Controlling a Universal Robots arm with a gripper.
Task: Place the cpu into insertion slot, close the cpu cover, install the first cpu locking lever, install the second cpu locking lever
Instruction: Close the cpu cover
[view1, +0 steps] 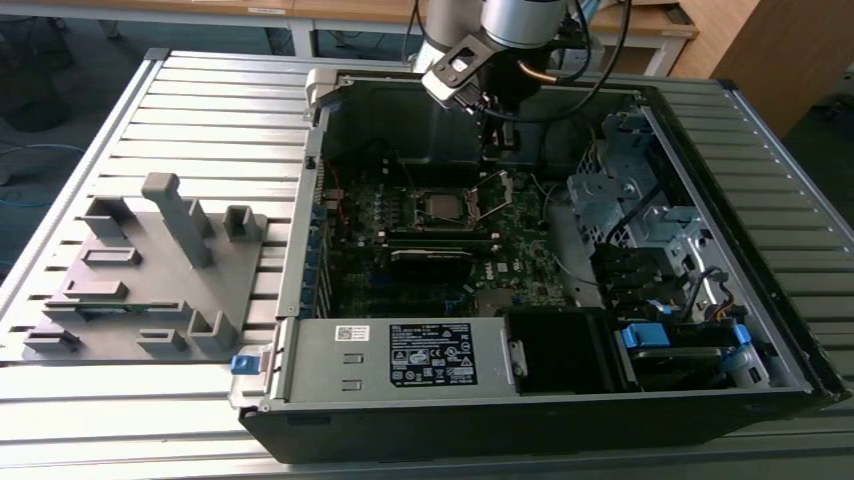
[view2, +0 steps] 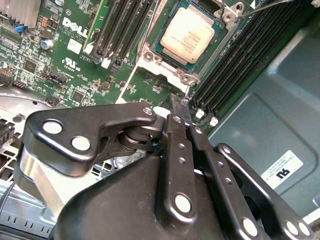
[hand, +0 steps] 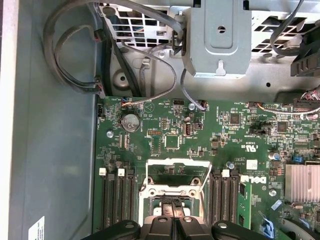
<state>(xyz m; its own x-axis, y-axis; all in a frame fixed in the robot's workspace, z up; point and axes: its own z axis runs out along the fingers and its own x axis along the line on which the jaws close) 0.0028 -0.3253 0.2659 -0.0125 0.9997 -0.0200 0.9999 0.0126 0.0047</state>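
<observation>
CPU is lying flat in the slot, silver top up, so the step in hand looks to be closing the cover. That frame is standing open off the slot, with board showing through its cut-out in the first wrist view. The gripper is hanging just beside the slot, fingers pressed together and pinching nothing I can see; whether the tips are touching the cover I cannot tell. To do this well, I judge the tips should be pushing on the frame's free edge, not its hinge side. That way it is swinging down squarely and settling around the chip's top without scraping it. The wire lever is reaching past the slot's corner and should be kept out from under the frame.
</observation>
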